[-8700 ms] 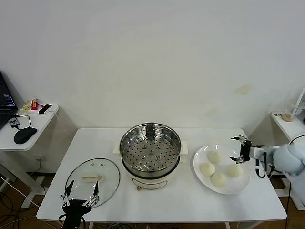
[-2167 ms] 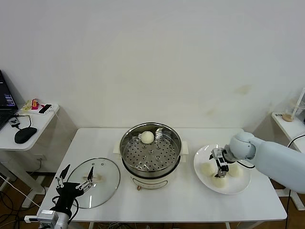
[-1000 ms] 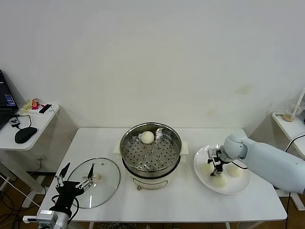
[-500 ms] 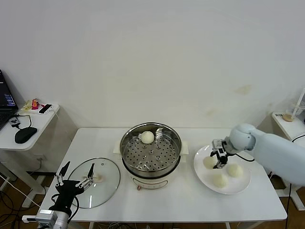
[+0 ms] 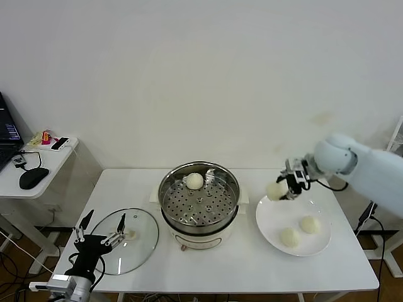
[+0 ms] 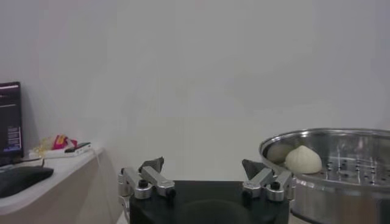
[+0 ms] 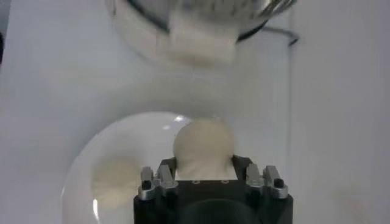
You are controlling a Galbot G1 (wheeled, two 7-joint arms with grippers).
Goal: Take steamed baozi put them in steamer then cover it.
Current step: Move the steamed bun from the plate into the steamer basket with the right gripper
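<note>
My right gripper point(image 5: 283, 187) is shut on a steamed baozi point(image 5: 274, 190), held in the air above the plate's edge nearest the steamer point(image 5: 198, 200). In the right wrist view the off-white bun point(image 7: 203, 143) fills the gap between the fingers point(image 7: 242, 165). One baozi point(image 5: 194, 181) lies on the perforated tray at the back of the steamer, also seen in the left wrist view point(image 6: 303, 159). Two more baozi point(image 5: 289, 236) point(image 5: 308, 224) rest on the white plate point(image 5: 269, 217). The glass cover point(image 5: 132, 248) lies flat on the table left of the steamer. My left gripper point(image 5: 99, 241) hangs open over the cover's near-left edge.
A side desk point(image 5: 38, 165) with a mouse point(image 5: 33, 178) and small items stands at the far left. The white table point(image 5: 227, 270) runs under everything, its front edge close to the left gripper. The steamer's cream base point(image 7: 201, 42) shows beyond the plate point(image 7: 109, 152) in the right wrist view.
The right gripper has lifted one baozi off the plate and carried it up and toward the steamer. Two buns are left on the plate. The left arm has risen and shifted a little.
</note>
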